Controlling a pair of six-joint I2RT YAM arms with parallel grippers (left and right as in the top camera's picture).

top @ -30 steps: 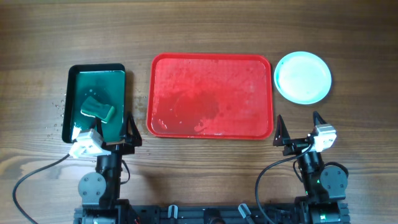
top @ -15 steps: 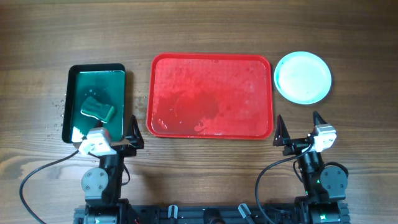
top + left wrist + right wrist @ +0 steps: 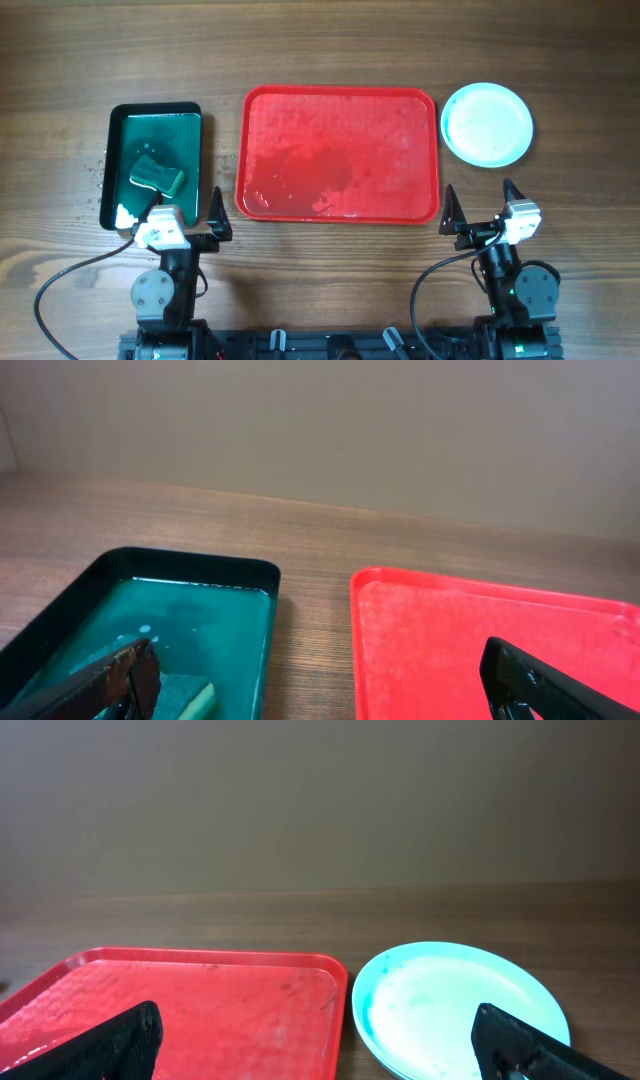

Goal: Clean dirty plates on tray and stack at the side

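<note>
The red tray (image 3: 338, 153) lies mid-table with no plates on it; it also shows in the left wrist view (image 3: 480, 640) and the right wrist view (image 3: 190, 1010). A stack of pale aqua plates (image 3: 487, 124) sits on the table right of the tray, seen too in the right wrist view (image 3: 455, 1010). I cannot tell how many plates are in the stack. My left gripper (image 3: 206, 212) is open and empty near the tray's front left corner. My right gripper (image 3: 478, 206) is open and empty in front of the plates.
A dark green tray (image 3: 155, 160) at the left holds teal water and a green sponge (image 3: 157, 176); the tray also shows in the left wrist view (image 3: 180, 622). Small water drops dot the wood left of it. The red tray looks wet.
My left arm has shifted a little to the right near the table's front. The right arm, tray and plates have not moved.
</note>
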